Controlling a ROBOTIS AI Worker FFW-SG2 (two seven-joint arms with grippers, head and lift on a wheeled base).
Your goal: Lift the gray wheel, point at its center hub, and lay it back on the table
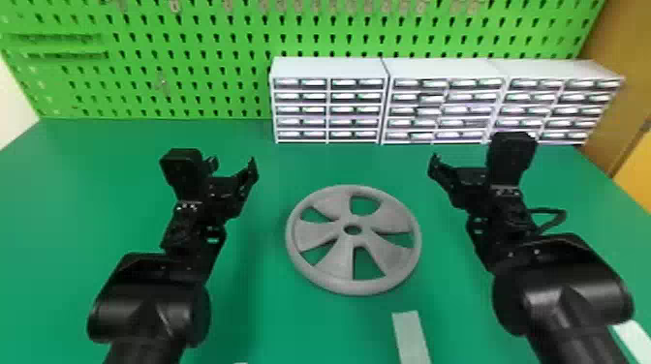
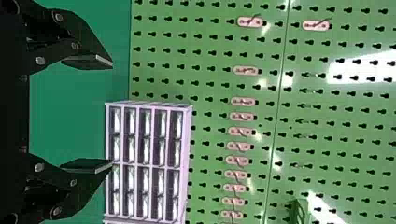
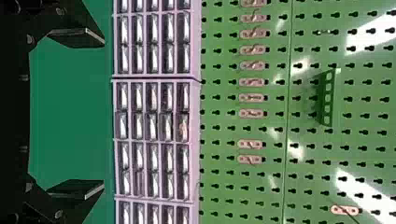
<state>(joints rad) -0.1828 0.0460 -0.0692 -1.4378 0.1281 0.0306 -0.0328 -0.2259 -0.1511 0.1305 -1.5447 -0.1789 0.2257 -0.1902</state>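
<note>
The gray wheel (image 1: pixel 339 259) lies flat on the green table (image 1: pixel 97 193), its center hub (image 1: pixel 352 229) facing up. To its left, my left gripper (image 1: pixel 232 167) is held apart from it. On the wheel's other side is my right gripper (image 1: pixel 457 162), also not touching it. The left wrist view has the left gripper (image 2: pixel 112 113) open, nothing between its two fingers. Likewise open and without a thing in it is the right gripper (image 3: pixel 103 113) in the right wrist view.
White drawer cabinets (image 1: pixel 329 68) line the table's back right, before a green pegboard (image 1: pixel 193 87). A pale strip (image 1: pixel 410 336) lies near the front, between wheel and right arm. Another pale piece (image 1: pixel 633 336) is at the right edge.
</note>
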